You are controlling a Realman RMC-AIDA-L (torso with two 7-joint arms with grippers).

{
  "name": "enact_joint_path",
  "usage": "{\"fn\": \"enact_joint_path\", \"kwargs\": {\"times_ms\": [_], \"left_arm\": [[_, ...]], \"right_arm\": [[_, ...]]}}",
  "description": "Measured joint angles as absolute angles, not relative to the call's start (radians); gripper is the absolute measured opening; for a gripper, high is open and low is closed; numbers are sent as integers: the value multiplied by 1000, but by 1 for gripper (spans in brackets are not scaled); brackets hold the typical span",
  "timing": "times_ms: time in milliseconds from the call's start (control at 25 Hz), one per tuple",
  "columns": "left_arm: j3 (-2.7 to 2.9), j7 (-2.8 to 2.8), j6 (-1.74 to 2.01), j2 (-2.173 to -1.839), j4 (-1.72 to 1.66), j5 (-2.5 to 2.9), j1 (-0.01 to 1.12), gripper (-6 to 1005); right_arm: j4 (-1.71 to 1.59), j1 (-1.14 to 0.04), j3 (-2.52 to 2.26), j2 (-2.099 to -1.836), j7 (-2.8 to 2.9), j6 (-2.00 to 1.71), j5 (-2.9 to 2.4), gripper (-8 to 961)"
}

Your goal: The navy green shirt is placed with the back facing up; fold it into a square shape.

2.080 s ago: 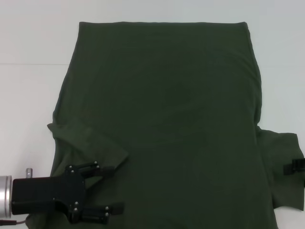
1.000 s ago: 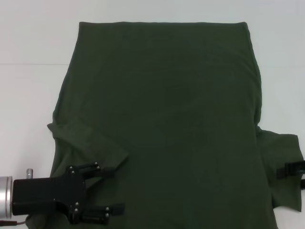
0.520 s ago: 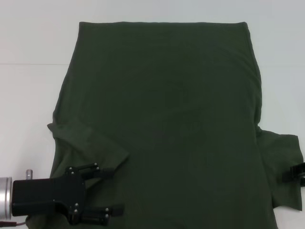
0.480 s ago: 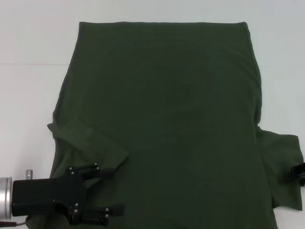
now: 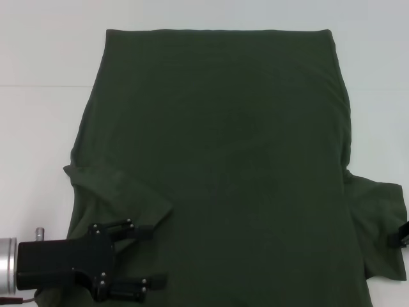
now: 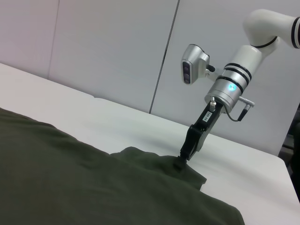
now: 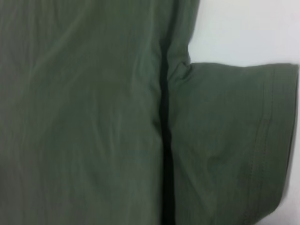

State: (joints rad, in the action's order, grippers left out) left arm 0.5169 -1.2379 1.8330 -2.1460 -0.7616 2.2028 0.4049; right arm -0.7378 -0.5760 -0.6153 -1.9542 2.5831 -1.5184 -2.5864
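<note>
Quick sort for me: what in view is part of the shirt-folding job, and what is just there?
Part of the job:
- navy green shirt, spread flat
- left claw, open, over the shirt's near left sleeve area
- right claw, at the right sleeve's outer edge

Just there:
- white table under the shirt
- grey wall panels behind the table

A lab: bare white table (image 5: 38, 128), plain grey wall panels (image 6: 108, 51).
</note>
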Motion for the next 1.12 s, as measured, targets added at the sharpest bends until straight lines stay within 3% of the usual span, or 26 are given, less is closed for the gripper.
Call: {"fn": "enact_joint_path", "kwargs": {"times_ms": [400,800,1120], "left_arm": [[517,-1240,1827,-2147,-759,2203,405,911],[514,-1251,1825,-2145,-748,2203,405,909],[511,-1251,1825,-2146,-749,2203,405,908]], "right_arm": [[-749,-570,-605,-1952,2568,-1522,-2574,20],[-765,-538,-477,-1911,2512,-1584,-2458,23],[-850,-533,-455,-1906,2493,-1661,-2314,24]]}}
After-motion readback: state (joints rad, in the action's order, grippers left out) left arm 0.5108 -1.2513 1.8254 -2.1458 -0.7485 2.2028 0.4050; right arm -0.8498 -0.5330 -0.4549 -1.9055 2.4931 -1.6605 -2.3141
